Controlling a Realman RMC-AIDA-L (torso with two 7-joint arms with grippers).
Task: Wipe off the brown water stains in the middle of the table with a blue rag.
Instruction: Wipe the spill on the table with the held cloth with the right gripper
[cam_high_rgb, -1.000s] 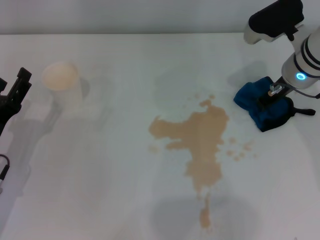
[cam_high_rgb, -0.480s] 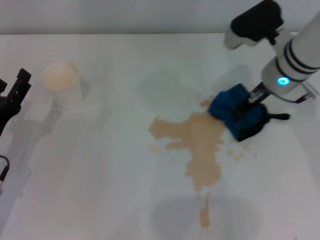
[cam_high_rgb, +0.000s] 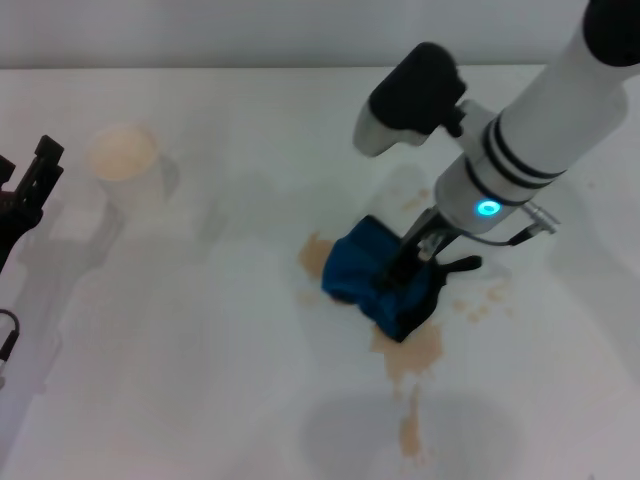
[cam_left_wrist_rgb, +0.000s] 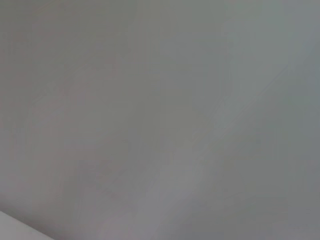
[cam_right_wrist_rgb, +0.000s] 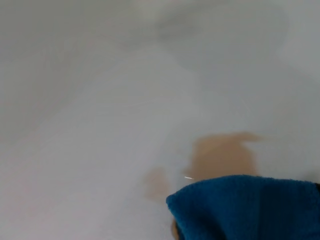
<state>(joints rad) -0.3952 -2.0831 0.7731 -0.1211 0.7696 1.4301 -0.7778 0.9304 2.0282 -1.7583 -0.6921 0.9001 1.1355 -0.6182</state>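
On the desk: the blue rag (cam_high_rgb: 385, 277) lies pressed over the middle of the brown water stains (cam_high_rgb: 412, 355), covering the widest part of the puddle.
Right gripper (cam_high_rgb: 415, 252): directly over the rag's far side, fingers closed on the cloth and holding it down against the desk (cam_high_rgb: 200, 380).
What has changed: a second ago the rag sat clear of the puddle, off to the side away from the paper cup (cam_high_rgb: 122, 152); half a second ago it touched only the puddle's near edge; now it has been dragged well across, toward the cup side.
Stain left showing: a tan edge beyond the rag on the cup side (cam_right_wrist_rgb: 222, 155), a patch and a thin trail on the robot's side of the rag, and small drops on the side away from the cup.
Meaning for the task: the first wiping stroke looks under way; the ground the rag crossed appears paler, but much remains, so more passes seem needed.
Left gripper (cam_high_rgb: 28, 190): parked at the desk edge beyond the cup, fingers apart, holding nothing.
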